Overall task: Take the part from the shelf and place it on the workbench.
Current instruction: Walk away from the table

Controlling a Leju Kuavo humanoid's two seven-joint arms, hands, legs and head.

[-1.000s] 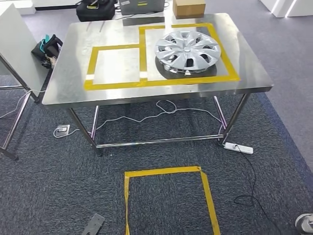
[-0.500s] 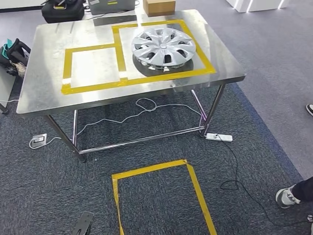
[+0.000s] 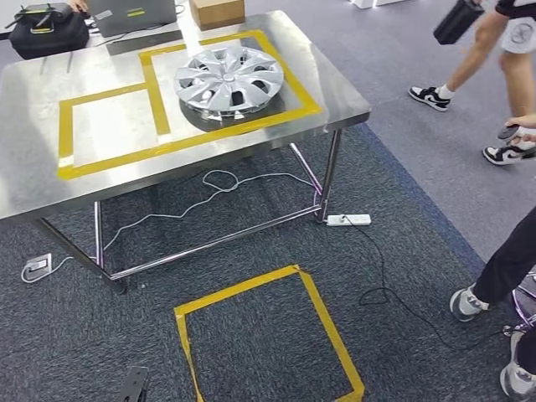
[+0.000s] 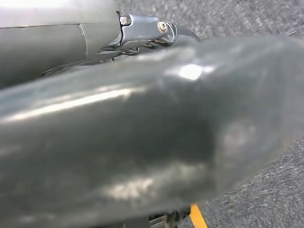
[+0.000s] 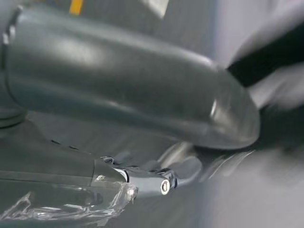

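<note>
Silver hubcap [image 3: 228,79] on a shiny steel bench [image 3: 32,180] marked with yellow tape [image 3: 158,92]. Dark grey speckled carpet [image 3: 75,343] carries a yellow tape square [image 3: 328,322]. White power strip [image 3: 348,219], black bag [image 3: 47,32], brown box [image 3: 217,12].

A cardboard box [image 3: 217,12] sits at the worktop's far edge, with a grey laptop [image 3: 131,12] beside it and a black bag [image 3: 47,32] near the far left corner. Under the worktop a white cable [image 3: 214,186] loops across the dark carpet [image 3: 265,234] to a white power strip [image 3: 348,219] by the right leg. A square of yellow tape [image 3: 265,285] marks the floor. At the right — people's legs and sneakers [image 3: 466,303].
</note>
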